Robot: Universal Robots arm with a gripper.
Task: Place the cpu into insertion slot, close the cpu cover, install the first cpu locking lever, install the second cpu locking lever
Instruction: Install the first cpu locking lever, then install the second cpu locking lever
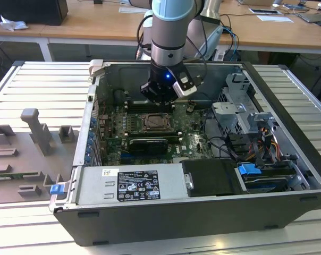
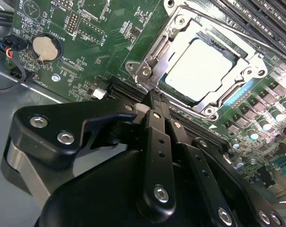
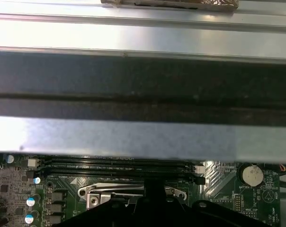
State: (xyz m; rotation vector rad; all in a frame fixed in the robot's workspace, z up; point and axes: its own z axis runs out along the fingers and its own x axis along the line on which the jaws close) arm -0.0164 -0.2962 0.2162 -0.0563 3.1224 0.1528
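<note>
Cpu (image 2: 202, 68) in insertion slot (image 2: 169, 92); cpu cover (image 2: 245, 78) over it; gripper (image 2: 153, 100) just beside slot.

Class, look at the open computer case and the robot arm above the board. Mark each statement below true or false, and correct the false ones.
1. The cpu lies in the insertion slot. True.
2. The cpu cover stands open and upright. False: it lies flat, framing the chip.
3. The gripper holds the cpu. False: its fingers are together with nothing between them, beside the socket.
4. A round coin battery sits on the green board. True.
</note>
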